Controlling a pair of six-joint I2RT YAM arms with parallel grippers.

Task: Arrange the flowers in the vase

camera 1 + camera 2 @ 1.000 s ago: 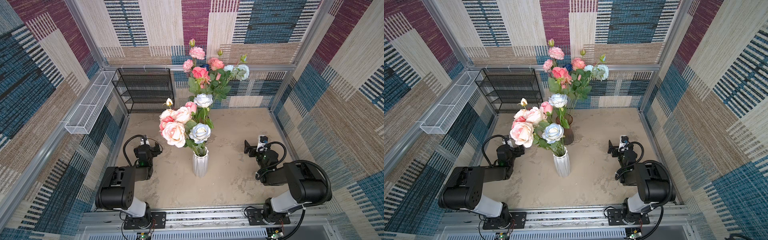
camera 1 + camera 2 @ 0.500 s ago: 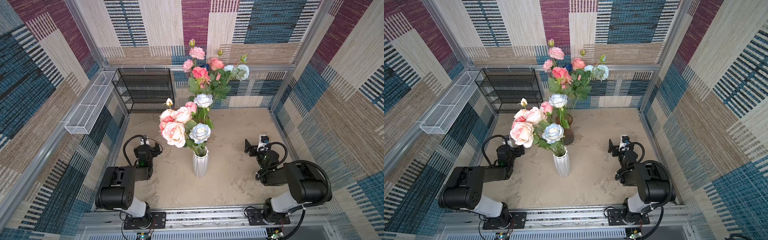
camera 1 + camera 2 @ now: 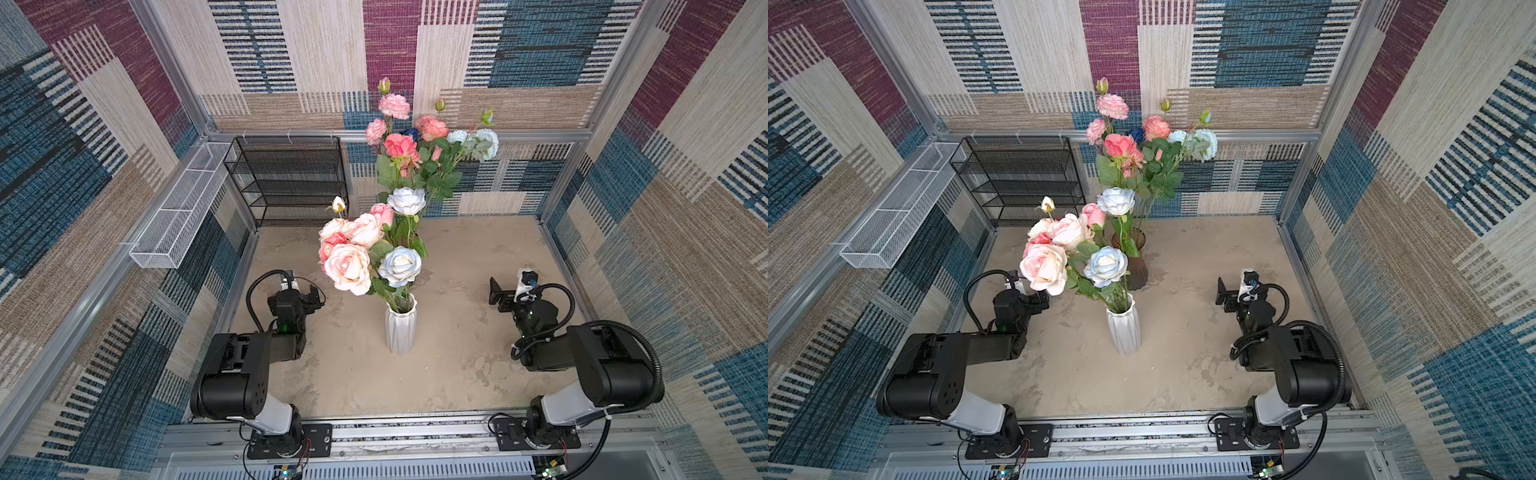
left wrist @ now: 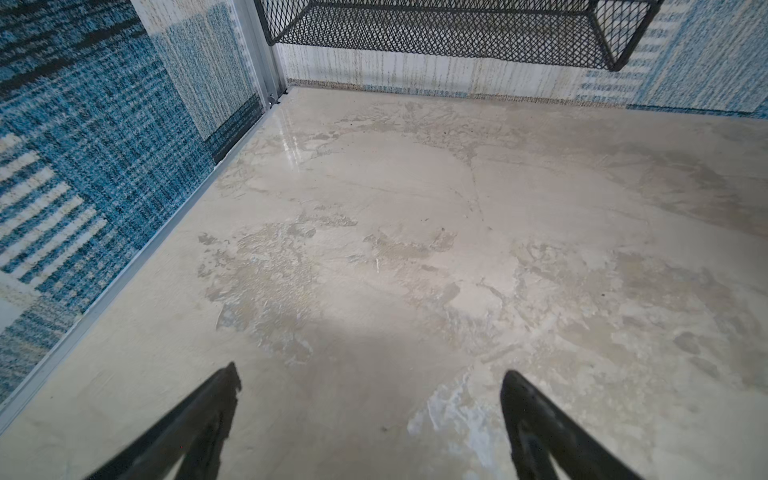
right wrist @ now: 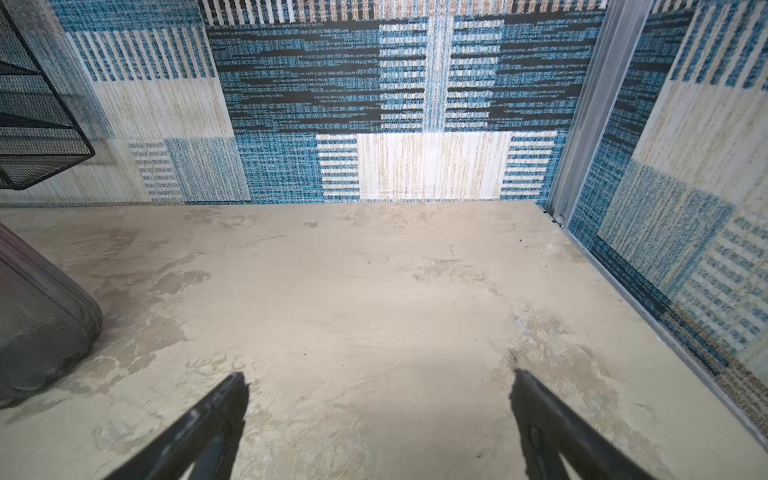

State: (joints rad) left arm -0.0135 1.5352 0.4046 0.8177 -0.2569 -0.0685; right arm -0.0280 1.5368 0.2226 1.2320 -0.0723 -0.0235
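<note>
Two bunches of flowers (image 3: pixel 361 249) stand upright, one in the white vase (image 3: pixel 401 328) at centre and one in the dark vase (image 3: pixel 1137 266) at its twelve o'clock. They look light, springy and top-heavy, so pinch a bare stem low. Both arms lie folded low, with the left claw (image 3: pixel 316 296) at nine o'clock and the right claw (image 3: pixel 498 296) at three, each spread wide and empty.

Top views: high, front, angled down, same scene. Wrist cams: low nr table (image 4: pixel 374 208), facing rear.

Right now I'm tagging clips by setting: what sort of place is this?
Likely a robot test booth: patterned walls box in a table, with a left arm and right arm bolted to a rail.
</note>
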